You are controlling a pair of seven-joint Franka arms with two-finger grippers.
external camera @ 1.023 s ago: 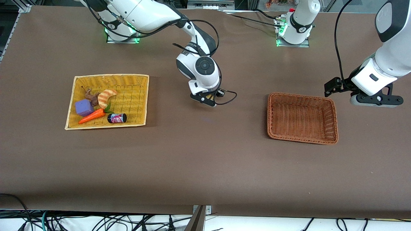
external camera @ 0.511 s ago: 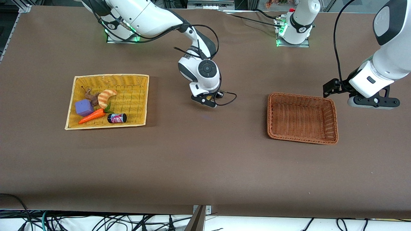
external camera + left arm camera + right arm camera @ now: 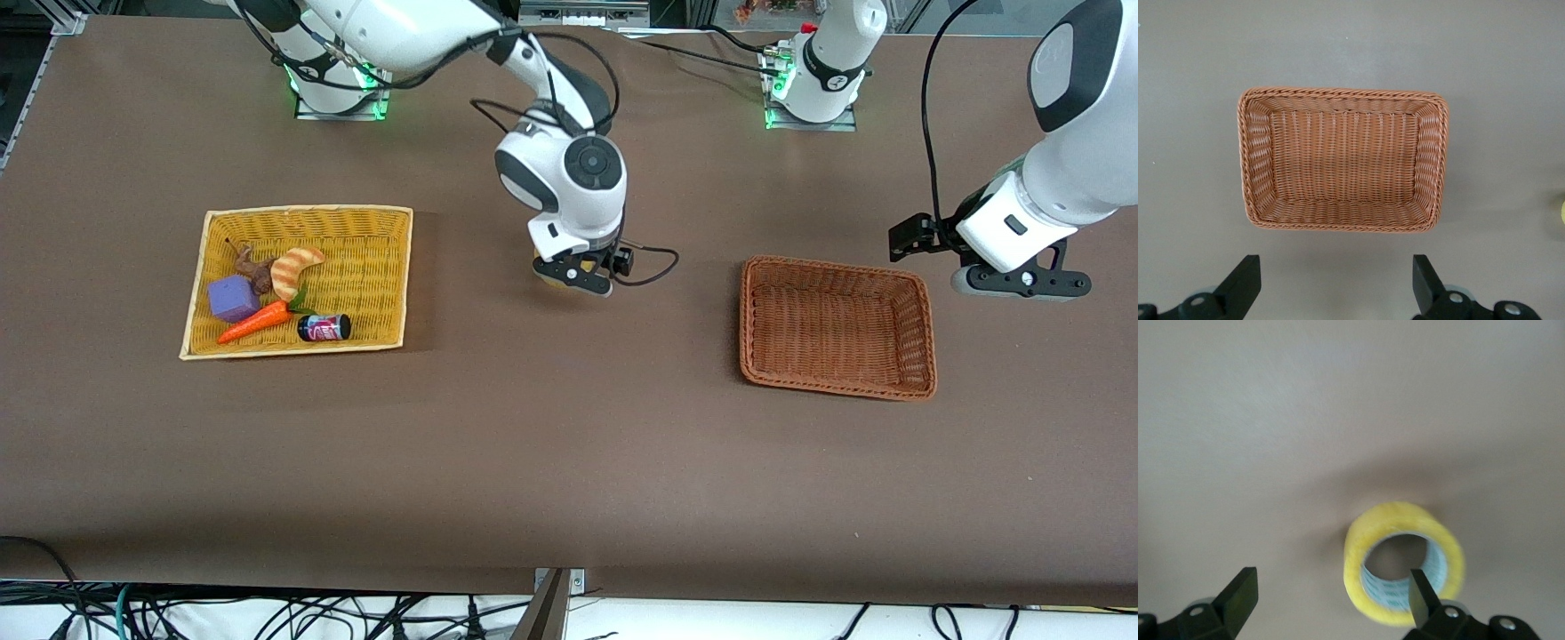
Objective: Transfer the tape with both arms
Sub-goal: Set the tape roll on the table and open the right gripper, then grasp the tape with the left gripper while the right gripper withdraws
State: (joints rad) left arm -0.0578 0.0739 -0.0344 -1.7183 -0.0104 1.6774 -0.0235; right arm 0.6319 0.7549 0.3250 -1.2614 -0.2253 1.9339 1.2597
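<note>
Here, the tape point(image 3: 1403, 561) lies flat on the brown table point(image 3: 569, 462), free of any grip, between the yellow tray point(image 3: 373, 267) and the brown basket point(image 3: 836, 327). The right gripper point(image 3: 573, 274) hangs just above it, jaws spread wide, with 1 fingertip point(image 3: 1421, 593) over the roll's open core. In the front view only a yellow edge of the roll point(image 3: 544, 272) shows under the gripper. The left gripper point(image 3: 1018, 280) waits with its jaws open over the table by the basket's corner toward the left arm's end. The tray holds 5 items: a purple block point(image 3: 233, 298), a carrot point(image 3: 253, 324), a striped croissant toy point(image 3: 293, 269), a small dark jar point(image 3: 324, 328) and a brown lump point(image 3: 253, 269).
</note>
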